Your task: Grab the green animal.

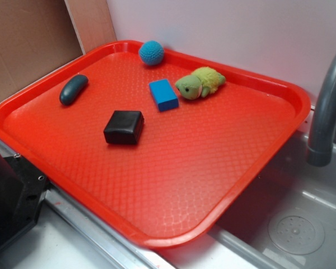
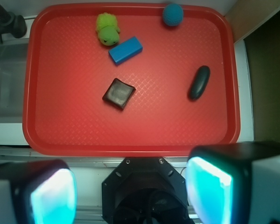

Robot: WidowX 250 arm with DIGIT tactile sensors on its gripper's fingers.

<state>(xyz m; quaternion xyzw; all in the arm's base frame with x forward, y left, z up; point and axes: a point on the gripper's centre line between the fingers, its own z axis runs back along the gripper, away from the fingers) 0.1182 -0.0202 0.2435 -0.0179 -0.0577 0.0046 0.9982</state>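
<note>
- Exterior view: red tray (image 1: 257,168) lying partly over a sink; grey faucet (image 1: 327,106) at right.
- Turtle (image 1: 199,83), the green animal: far part of the tray, lying on its belly, olive head toward the left, yellow-green body to the right. Touches nothing.
- Blue block (image 1: 164,94): just left of the turtle's head, apart from it by a narrow gap.
- Blue ball (image 1: 151,52): far rim, left of the turtle.
- Black block (image 1: 124,127): mid-tray, nearer. Teal oval (image 1: 73,89): far left.
- Claw: not seen in this view.
- Wrist view: turtle (image 2: 107,29) at upper left, head pointing down toward the blue block (image 2: 125,50); ball (image 2: 172,14), black block (image 2: 118,93), oval (image 2: 199,82) as listed.
- Claw (image 2: 130,189): fingers wide apart, nothing between them, high and well clear of the tray.
- Handling, judged: fuzzy plush, light, soft, will squash without harm, unlikely to slip. Best hold across the plump body, away from the block near the head.
</note>
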